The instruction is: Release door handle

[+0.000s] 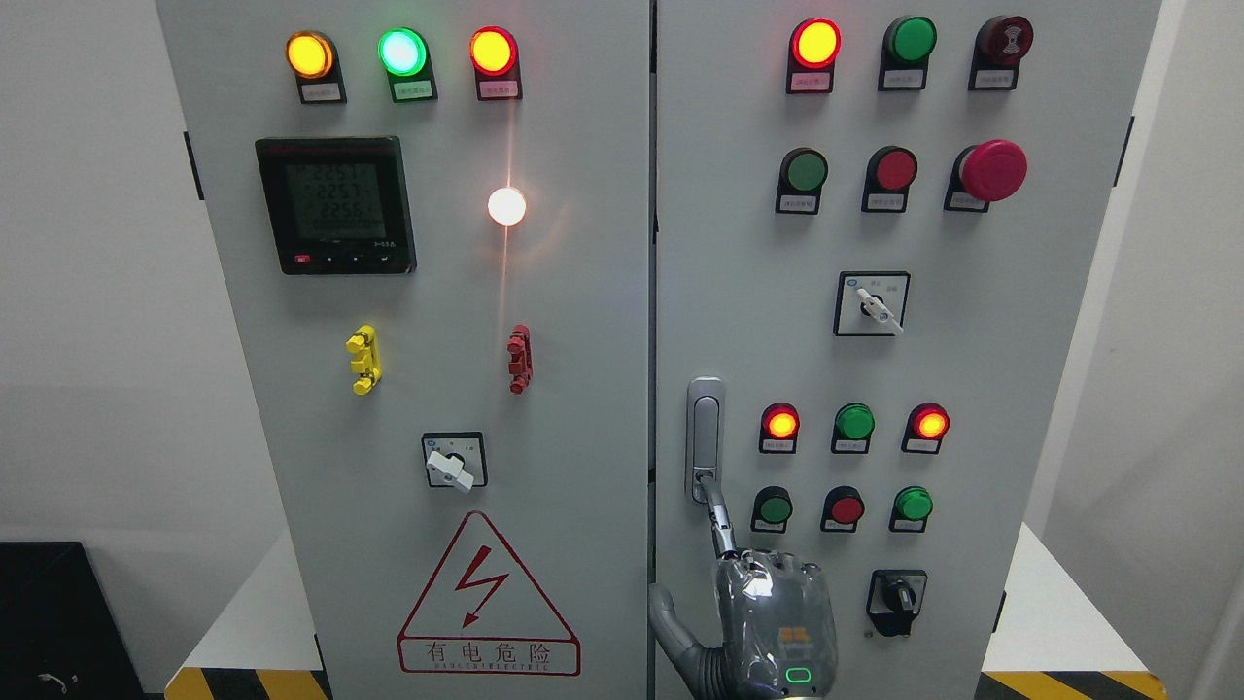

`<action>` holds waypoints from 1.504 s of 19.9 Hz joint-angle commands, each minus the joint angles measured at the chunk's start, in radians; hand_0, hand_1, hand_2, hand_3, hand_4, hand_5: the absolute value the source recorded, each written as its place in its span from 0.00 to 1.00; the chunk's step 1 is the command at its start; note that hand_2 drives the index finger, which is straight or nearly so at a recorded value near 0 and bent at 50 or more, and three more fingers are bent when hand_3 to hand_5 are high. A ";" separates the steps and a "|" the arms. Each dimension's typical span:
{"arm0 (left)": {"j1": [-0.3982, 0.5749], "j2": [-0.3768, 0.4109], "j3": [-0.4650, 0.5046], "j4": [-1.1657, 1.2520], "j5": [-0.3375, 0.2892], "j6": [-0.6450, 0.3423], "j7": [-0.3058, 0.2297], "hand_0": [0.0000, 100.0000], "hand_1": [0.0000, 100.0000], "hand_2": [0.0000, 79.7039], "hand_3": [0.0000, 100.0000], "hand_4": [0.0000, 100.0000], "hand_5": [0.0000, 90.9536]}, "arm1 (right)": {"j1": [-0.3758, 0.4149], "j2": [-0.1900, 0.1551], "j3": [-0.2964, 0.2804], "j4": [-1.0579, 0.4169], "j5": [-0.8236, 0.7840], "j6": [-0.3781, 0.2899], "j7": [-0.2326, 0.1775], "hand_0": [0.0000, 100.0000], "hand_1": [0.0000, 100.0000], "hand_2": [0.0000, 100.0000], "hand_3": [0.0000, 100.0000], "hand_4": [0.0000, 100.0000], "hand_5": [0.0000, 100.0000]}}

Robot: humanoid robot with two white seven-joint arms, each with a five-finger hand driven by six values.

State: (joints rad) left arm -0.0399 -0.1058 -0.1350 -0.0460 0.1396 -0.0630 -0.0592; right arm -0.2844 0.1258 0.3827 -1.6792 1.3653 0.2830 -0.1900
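The silver door handle (705, 437) stands upright on the left edge of the right cabinet door (1011, 369). My right hand (773, 617) comes up from the bottom edge just below it, back toward the camera. Its index finger (717, 515) is stretched upward and its tip touches the handle's lower end. The other fingers are curled into the palm and the thumb (669, 622) sticks out to the left. Nothing is clasped in the hand. The door looks closed, flush with the left door (583, 292). My left arm does not show.
Around the hand on the right door sit indicator lamps (855, 423), push buttons (844, 507) and a black rotary switch (896, 601). A red mushroom stop button (991, 170) projects higher up. The left door carries a meter (335, 204), a selector switch (452, 467) and a warning triangle (486, 598).
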 commanded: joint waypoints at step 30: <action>0.000 0.000 0.000 0.000 0.000 0.000 -0.001 0.12 0.56 0.00 0.00 0.00 0.00 | 0.007 -0.002 0.008 0.030 0.000 0.001 0.000 0.36 0.31 0.10 1.00 1.00 1.00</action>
State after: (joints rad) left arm -0.0399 -0.1058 -0.1350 -0.0460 0.1396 -0.0630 -0.0592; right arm -0.2796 0.1246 0.3893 -1.6787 1.3652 0.2831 -0.1907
